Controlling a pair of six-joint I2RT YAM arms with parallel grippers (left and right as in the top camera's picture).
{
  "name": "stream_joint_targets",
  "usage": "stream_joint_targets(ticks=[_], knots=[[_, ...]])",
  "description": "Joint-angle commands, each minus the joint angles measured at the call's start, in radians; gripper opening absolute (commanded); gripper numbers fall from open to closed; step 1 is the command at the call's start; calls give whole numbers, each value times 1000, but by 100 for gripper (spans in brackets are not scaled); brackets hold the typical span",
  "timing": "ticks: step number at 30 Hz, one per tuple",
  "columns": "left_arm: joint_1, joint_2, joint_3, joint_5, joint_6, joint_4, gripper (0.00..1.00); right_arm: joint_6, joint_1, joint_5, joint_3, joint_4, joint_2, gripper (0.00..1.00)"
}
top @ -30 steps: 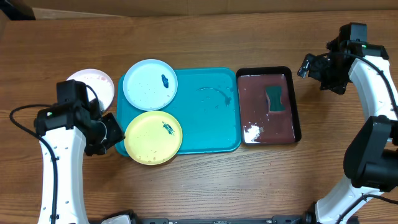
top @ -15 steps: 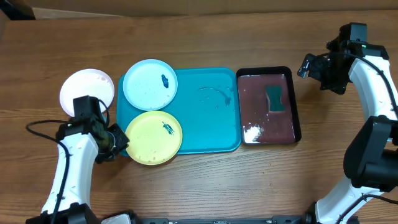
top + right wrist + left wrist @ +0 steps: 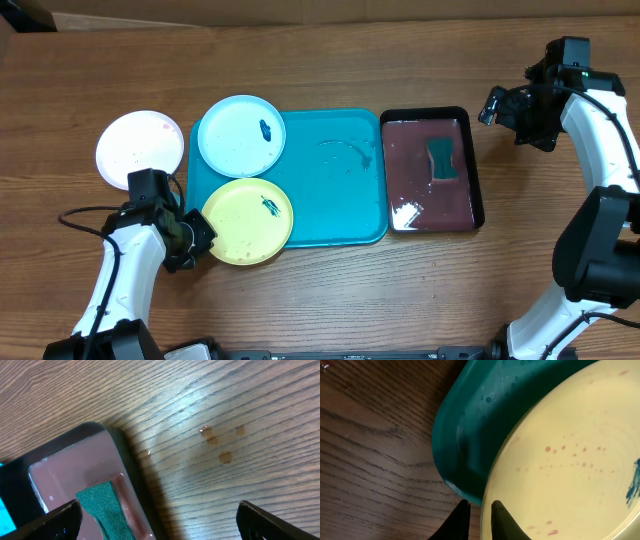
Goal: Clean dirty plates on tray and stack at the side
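Observation:
The turquoise tray [image 3: 335,180] holds the pale blue plate [image 3: 240,135] at its back left and the yellow-green plate [image 3: 247,222] at its front left, overhanging the rim. Each has a small dark smudge. The white plate [image 3: 140,148] lies on the table left of the tray. My left gripper [image 3: 196,240] is at the yellow-green plate's left rim. In the left wrist view its fingers [image 3: 479,512] are nearly together with the plate's rim [image 3: 570,460] between them, beside the tray's corner [image 3: 470,420]. My right gripper [image 3: 495,105] is open and empty above the table.
A black tray [image 3: 474,170] right of the turquoise tray holds brownish water and a green sponge [image 3: 441,158]. The right wrist view shows the open fingers [image 3: 157,507], the sponge [image 3: 102,505], the black tray's corner [image 3: 120,445] and a few drops on the wood [image 3: 215,440].
My left arm has moved away from the white plate toward the table's front and reached the yellow-green plate's left rim. The white plate now shows almost whole. The right arm has not moved.

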Motion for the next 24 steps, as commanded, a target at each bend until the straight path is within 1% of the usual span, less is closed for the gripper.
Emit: stream_joint_targets(ticks=[1,4,7,12,14,16,19,24], knots=[[-2,5,-30,14,-6,16,16,1,2,-2,-4,3,-10,100],[-2,5,-41,15,-6,18,4,1,2,-2,-4,3,-10,100],[-2,5,-40,62,5,16,4,1,2,-2,-4,3,-10,100],[-3,5,-35,289,95,-3,4,1,2,-2,-4,3,-10,100],[-10,5,-35,349,107,-3,4,1,2,-2,-4,3,-10,100],[-33,5,-35,364,106,12,4,1,2,-2,-4,3,-10,100],[-83,5,-35,363,80,51,4,1,2,-2,-4,3,-10,100],[-253,5,-23,328,-45,163,4,1,2,-2,-4,3,-10,100]])
